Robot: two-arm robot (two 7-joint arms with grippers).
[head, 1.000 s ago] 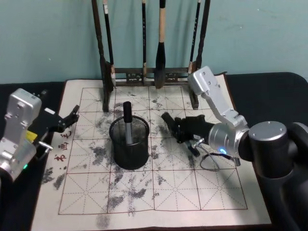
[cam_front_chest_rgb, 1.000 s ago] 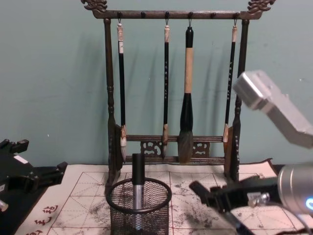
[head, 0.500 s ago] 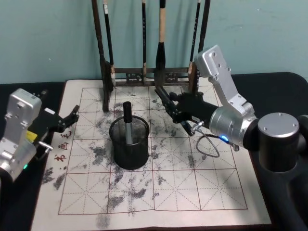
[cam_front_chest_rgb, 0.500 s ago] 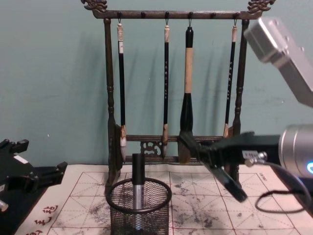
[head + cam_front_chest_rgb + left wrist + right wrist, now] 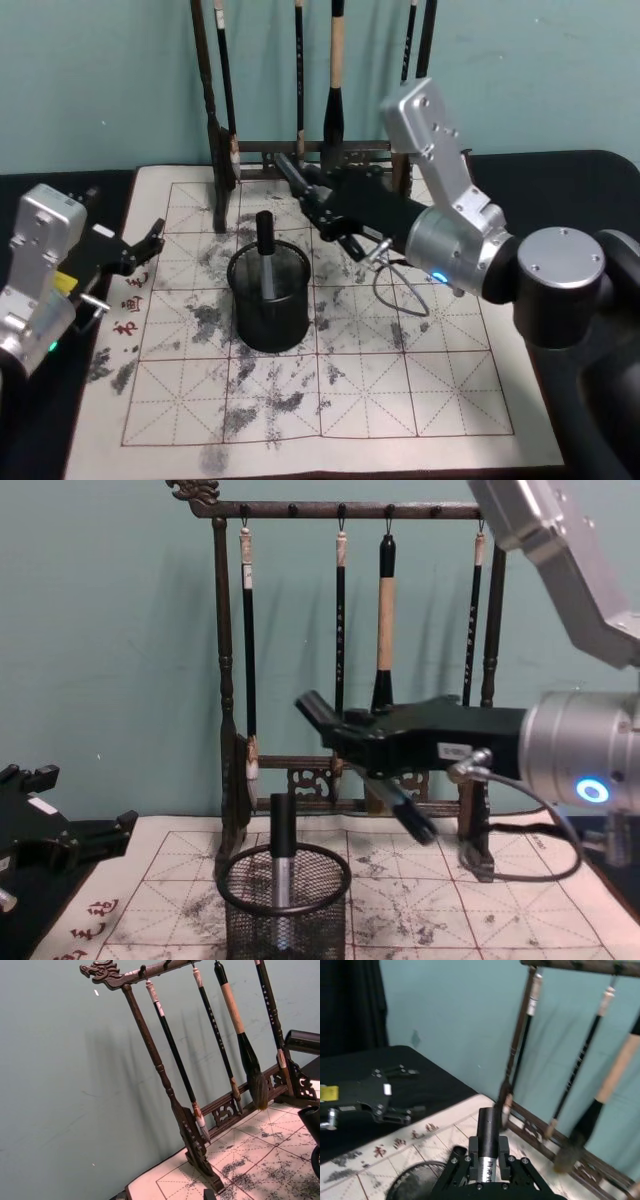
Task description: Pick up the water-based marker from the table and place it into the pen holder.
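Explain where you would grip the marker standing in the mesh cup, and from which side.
Grip the black cap of the marker, coming from straight above. It stands upright and its cap rises above the rim of the cup, whose mesh wall surrounds the barrel.

I lifted the right gripper (image 5: 345,730) with its marker (image 5: 368,772) off the mat and swung it leftward, toward the pen holder (image 5: 284,905).
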